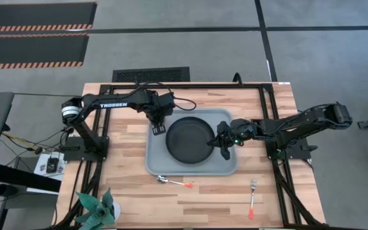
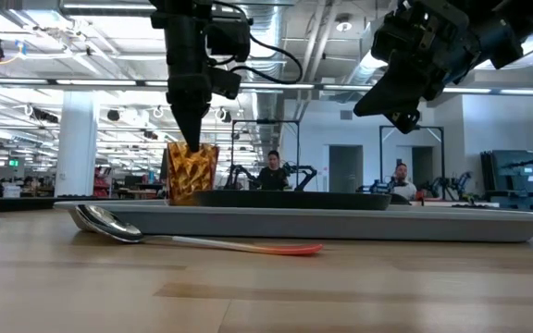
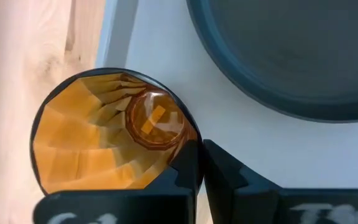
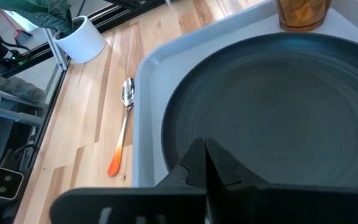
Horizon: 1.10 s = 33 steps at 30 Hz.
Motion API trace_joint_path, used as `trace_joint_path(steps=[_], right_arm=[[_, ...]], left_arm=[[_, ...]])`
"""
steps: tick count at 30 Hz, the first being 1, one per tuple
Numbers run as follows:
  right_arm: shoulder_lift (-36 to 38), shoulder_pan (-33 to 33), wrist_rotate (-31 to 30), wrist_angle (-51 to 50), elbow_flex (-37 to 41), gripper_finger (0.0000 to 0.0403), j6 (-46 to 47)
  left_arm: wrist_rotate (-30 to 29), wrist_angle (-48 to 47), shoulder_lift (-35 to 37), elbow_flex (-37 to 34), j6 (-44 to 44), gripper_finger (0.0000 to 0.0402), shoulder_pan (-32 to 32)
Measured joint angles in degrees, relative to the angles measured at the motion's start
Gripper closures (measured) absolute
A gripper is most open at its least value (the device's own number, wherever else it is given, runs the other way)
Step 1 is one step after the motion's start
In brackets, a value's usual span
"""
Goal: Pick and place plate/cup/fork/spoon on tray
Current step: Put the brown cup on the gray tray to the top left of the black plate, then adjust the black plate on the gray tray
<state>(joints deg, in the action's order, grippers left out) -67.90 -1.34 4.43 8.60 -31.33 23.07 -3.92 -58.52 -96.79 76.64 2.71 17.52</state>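
The black plate [image 1: 189, 139] lies in the grey-blue tray [image 1: 230, 167]. The amber cup [image 2: 192, 171] stands upright on the tray's far left corner, beside the plate. My left gripper [image 1: 157, 128] points down at the cup's rim and is shut on it. My right gripper [image 1: 225, 144] is shut and empty, raised over the plate's right rim [image 4: 166, 143]. The spoon [image 1: 174, 181] lies on the table just before the tray's near edge. The fork [image 1: 252, 198] lies on the table at the near right. My left gripper pinches the cup's wall at the rim [image 3: 193, 140], on the side toward the plate. One finger [image 3: 184, 168] is inside the cup and the other [image 3: 229, 177] outside. The fingers come from above, pointing down. The cup stands upright with its base on the tray.
A plant in a white pot [image 1: 101, 207] stands at the table's near left corner. The arm bases stand on the table at the left [image 1: 85, 150] and right [image 1: 289, 150]. People sit in the room beyond the table [image 2: 271, 171].
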Motion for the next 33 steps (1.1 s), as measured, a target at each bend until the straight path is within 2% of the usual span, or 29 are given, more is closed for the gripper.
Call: trace_joint_path(steps=[7,20,33], right_arm=[[0.0,0.0,0.02,-0.01,0.0,0.0397,0.0],[0.0,0.0,0.04,0.0,0.0,0.0397,0.0],[0.0,0.0,0.04,0.0,0.0,0.0389,0.0]], left_arm=[[0.41,-0.4,-0.04,0.0,-1.42,0.0399,0.0],[0.68,-0.88,-0.2,-0.02,-1.4,0.0349,0.0],[0.13,-1.58,-0.18,2.35,-0.84,0.0329,0.0]])
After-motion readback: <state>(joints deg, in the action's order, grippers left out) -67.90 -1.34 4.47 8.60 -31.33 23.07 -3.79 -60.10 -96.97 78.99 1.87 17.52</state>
